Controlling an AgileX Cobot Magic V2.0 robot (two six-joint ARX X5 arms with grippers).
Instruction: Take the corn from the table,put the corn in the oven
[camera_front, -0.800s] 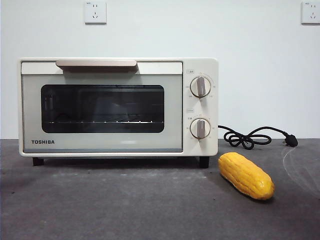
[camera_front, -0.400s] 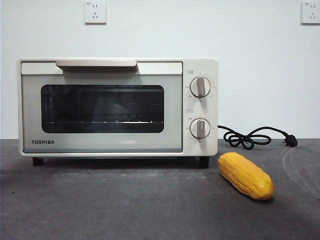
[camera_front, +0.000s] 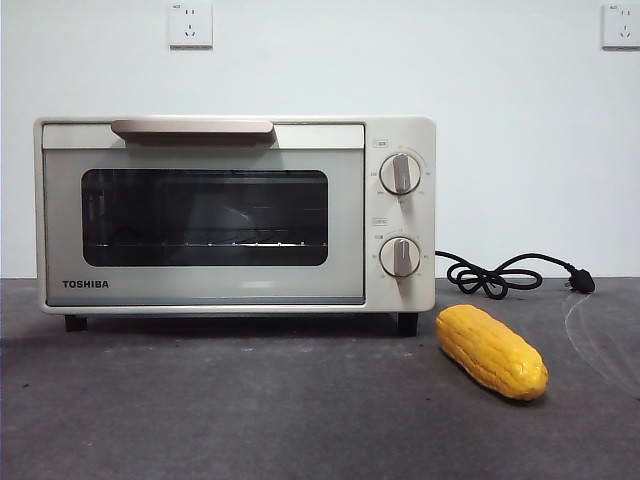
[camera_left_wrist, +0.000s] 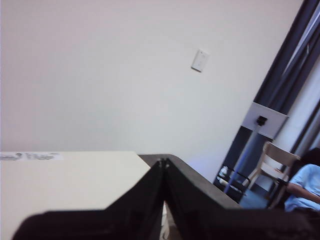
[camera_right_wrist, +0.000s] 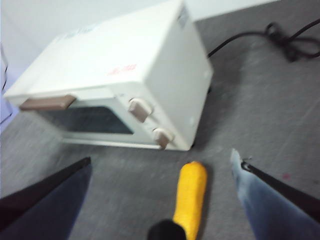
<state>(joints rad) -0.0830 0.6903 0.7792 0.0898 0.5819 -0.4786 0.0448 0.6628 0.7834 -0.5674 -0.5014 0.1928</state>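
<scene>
Front view, corn: the corn (camera_front: 492, 351) lies on its side on the table (camera_front: 250, 420), near right, just beside the oven's right front foot — angled, one tapered end toward the oven, the other toward the camera.
Right wrist view, corn: the same cob (camera_right_wrist: 191, 197) sits between the spread jaws of the right gripper (camera_right_wrist: 162, 175), which hangs above it and grips nothing.
Right gripper: wide open, empty, not touching the corn.
Left gripper: the left gripper (camera_left_wrist: 162, 165) is up beside the oven's cream top, jaws pressed together, holding nothing.
Oven: the oven (camera_front: 236, 215) stands at centre-left, toward the far side of the table, door closed, beige handle (camera_front: 192, 128) across the top of the door, two knobs (camera_front: 400, 173) on the right panel.
Stage: by my reading, the start — corn not yet picked up, door not yet opened.
Risk, grip: the cob looks glossy and rounded; a pinch off its middle or on a tapered end could squirt it out or roll it away.
Risk, door: with the door shut, a carried cob would have nowhere to go; the handle likely needs pulling first.
Around: a black power cord (camera_front: 505, 274) lies coiled on the table at far right behind the corn, with wall sockets (camera_front: 190, 24) above.
In the way: nothing stands between gripper and corn; the cord lies well behind the grasp.
</scene>
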